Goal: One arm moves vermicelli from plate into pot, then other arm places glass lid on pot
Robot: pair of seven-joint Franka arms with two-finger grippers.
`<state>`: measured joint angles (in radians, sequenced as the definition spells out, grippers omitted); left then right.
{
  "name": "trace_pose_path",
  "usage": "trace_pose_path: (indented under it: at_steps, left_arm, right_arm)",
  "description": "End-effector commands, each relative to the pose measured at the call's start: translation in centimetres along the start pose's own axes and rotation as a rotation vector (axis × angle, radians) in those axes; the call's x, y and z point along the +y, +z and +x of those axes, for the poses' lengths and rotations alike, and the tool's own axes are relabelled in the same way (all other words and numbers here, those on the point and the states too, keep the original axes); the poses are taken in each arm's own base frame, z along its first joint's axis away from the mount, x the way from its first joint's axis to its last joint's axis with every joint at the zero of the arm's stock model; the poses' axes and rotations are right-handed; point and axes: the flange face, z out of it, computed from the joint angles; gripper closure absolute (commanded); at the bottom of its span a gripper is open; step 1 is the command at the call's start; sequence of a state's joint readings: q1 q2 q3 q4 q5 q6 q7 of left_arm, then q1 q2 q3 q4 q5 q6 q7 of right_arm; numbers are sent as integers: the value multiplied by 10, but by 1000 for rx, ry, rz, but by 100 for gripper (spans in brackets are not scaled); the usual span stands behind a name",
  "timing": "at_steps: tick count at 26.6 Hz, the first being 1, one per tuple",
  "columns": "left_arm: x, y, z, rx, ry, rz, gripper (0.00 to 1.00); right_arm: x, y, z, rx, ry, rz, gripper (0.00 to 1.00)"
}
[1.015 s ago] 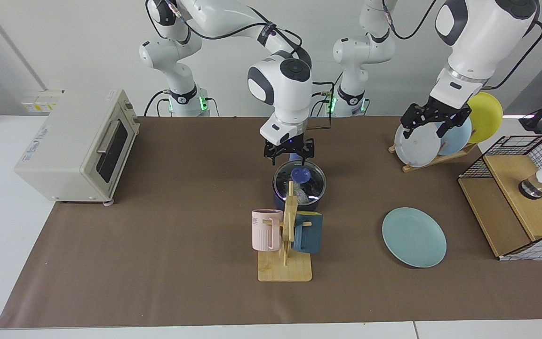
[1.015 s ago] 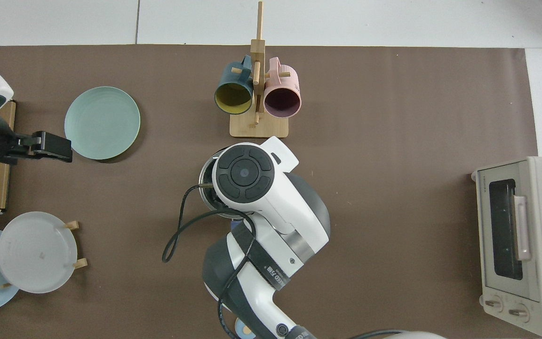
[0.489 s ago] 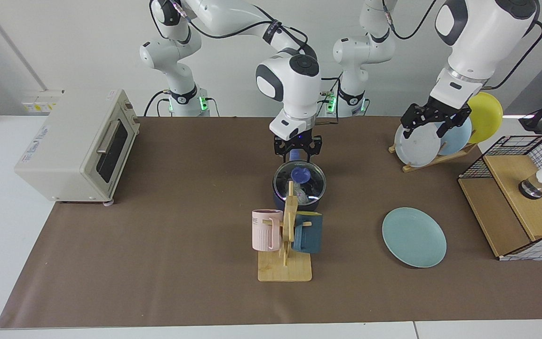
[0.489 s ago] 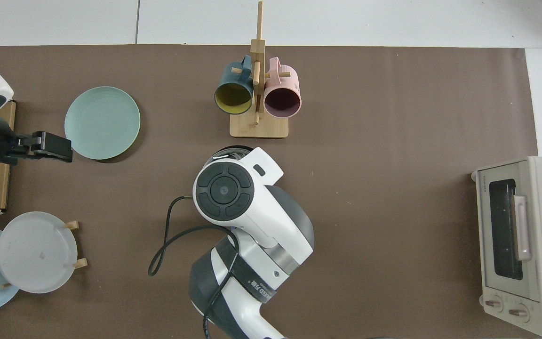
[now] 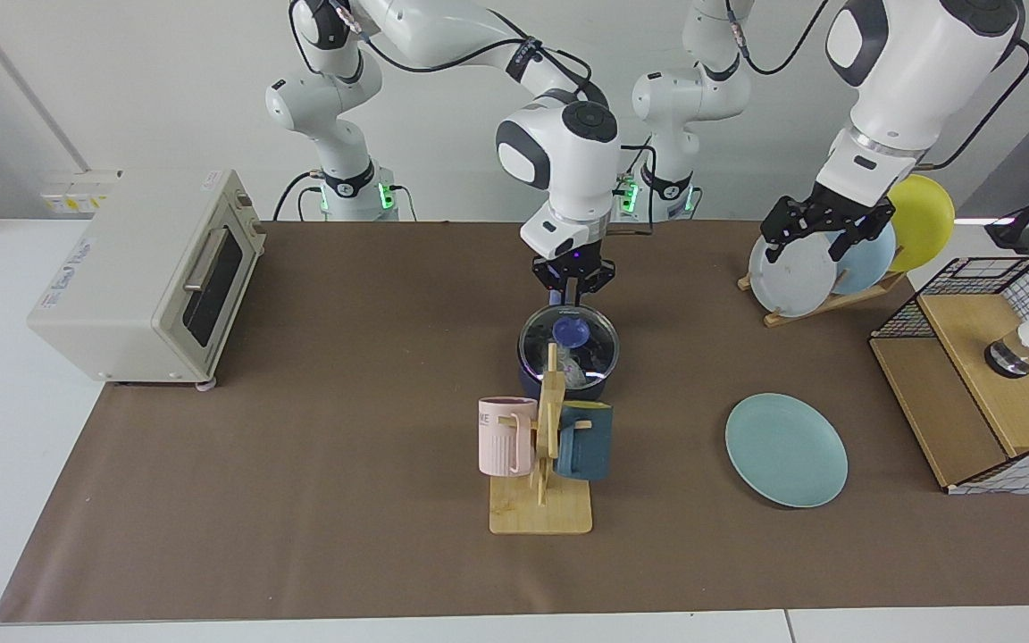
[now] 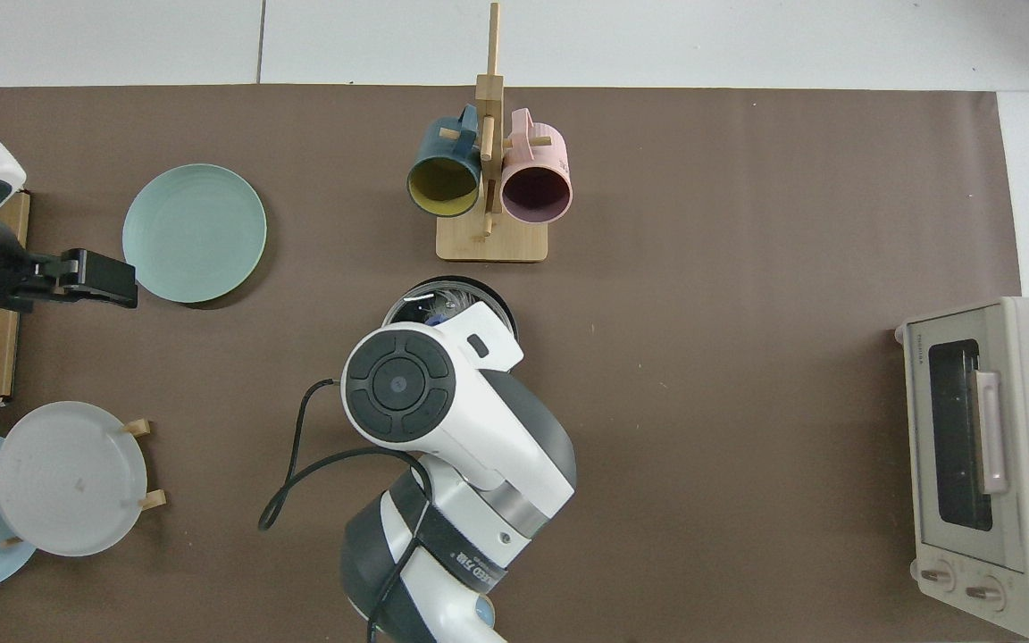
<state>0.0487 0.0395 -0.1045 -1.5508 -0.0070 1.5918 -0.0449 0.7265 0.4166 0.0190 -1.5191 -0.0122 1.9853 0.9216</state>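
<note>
The dark blue pot (image 5: 528, 382) stands mid-table with the glass lid (image 5: 592, 346) on it, blue knob up. White vermicelli (image 5: 579, 368) shows through the glass, and a few strands (image 6: 448, 298) show in the top view beside the arm. My right gripper (image 5: 572, 288) hangs just behind and above the pot, closed and holding nothing, clear of the knob. The pale teal plate (image 5: 786, 449) lies bare. My left gripper (image 5: 823, 239) waits open by the plate rack, beside the plate (image 6: 194, 232) in the top view.
A wooden mug rack (image 5: 541, 511) with a pink mug (image 5: 506, 436) and a dark teal mug (image 5: 586, 439) stands directly in front of the pot. There is a toaster oven (image 5: 148, 277), a rack of white, light blue and yellow plates (image 5: 791, 272), and a wire-and-wood box (image 5: 983, 375).
My right gripper has closed and drawn back toward its base, leaving the lid on the pot. The left arm has not moved.
</note>
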Motion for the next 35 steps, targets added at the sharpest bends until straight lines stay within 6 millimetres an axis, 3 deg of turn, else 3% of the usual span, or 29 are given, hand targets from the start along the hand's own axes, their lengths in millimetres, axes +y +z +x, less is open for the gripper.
trace_pose_path:
  at_steps: [1, 4, 10, 26, 35]
  left_arm:
    - [-2, -3, -4, 12, -7, -15, 0]
    - [-2, -3, -4, 12, -7, -15, 0]
    - [-2, -3, -4, 12, -7, -15, 0]
    - [-2, -3, -4, 12, -7, -15, 0]
    - [-2, -3, -4, 12, -7, -15, 0]
  right_arm:
    - [-1, -4, -3, -26, 60, 30, 87]
    - [-2, -3, -4, -26, 59, 33, 94]
    - [-6, 1, -1, -13, 63, 56, 97]
    - [-14, 27, 5, 7, 69, 81, 97]
    - [-14, 27, 7, 11, 70, 82, 97]
